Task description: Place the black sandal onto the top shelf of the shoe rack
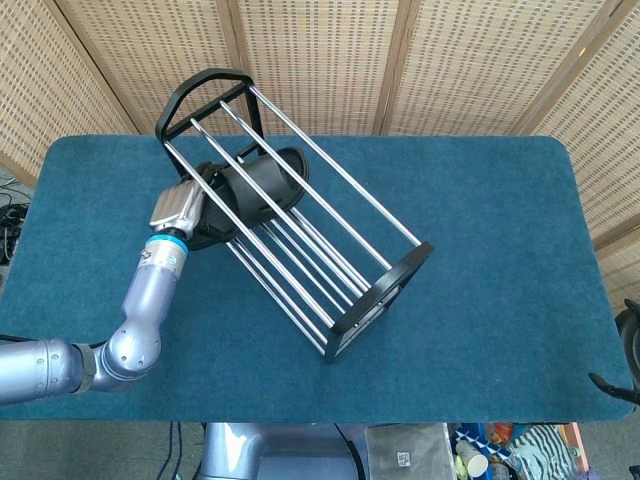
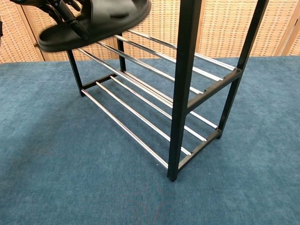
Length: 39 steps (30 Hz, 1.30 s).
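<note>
The black sandal (image 1: 262, 185) sits at the far-left end of the black shoe rack (image 1: 385, 290), and the chrome top rails cross over it in the head view. My left hand (image 1: 180, 208) grips the sandal's left end from outside the rack. In the chest view the sandal (image 2: 108, 16) hangs at the top left, just above the middle shelf's rails, with my left hand's dark fingers (image 2: 61, 11) wrapped on it. The rack's near post (image 2: 185, 84) stands in front; its top shelf is cut off above. Only a dark shape (image 1: 628, 350) at the right edge hints at my right hand.
The rack stands diagonally on the blue carpeted table (image 1: 500, 200), with woven screens behind. Open table surface lies to the right and front of the rack. The lower shelf rails (image 2: 140, 117) are bare.
</note>
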{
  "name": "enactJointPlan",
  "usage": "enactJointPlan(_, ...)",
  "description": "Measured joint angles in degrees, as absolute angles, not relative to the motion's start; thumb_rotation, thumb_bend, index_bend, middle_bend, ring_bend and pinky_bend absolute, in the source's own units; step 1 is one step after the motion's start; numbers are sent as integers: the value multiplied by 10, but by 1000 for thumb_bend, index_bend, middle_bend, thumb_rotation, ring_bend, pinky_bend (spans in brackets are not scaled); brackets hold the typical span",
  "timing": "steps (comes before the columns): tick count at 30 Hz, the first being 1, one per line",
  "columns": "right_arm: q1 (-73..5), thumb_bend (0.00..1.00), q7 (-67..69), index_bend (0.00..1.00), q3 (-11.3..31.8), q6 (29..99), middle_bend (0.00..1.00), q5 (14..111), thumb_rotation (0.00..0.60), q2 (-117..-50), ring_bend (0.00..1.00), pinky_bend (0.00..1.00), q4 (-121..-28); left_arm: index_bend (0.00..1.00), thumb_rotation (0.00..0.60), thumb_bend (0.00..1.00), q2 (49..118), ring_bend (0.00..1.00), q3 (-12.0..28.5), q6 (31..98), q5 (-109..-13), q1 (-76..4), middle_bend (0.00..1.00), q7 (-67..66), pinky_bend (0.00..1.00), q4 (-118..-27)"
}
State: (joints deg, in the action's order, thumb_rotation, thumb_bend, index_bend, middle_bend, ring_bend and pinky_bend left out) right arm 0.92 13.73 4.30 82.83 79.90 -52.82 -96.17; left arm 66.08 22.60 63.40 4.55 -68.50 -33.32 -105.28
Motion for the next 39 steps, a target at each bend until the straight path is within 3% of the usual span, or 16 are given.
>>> enactJointPlan(11,11,0,146,0,43,832,0,803,600,-525,0,0,-961,0,600,313,651,0,227,616,43,-677,0,-339,0,-1068)
enactJointPlan(27,14,0,139,0,38,839,0,813,600,-523,0,0,-968,0,600,313,554,0,209,545,-95,-582,0,-262,0,-1147)
enactJointPlan(33,16,0,139,0,36,845,0,820,600,-521,0,0,-972,0,600,300,514,0,195,517,-207,-522,0,-219,0,-1175)
enactJointPlan(39,19,0,144,0,35,851,0,824,600,-519,0,0,-974,0,600,145,500,0,165,528,-405,-435,0,-161,0,-1180)
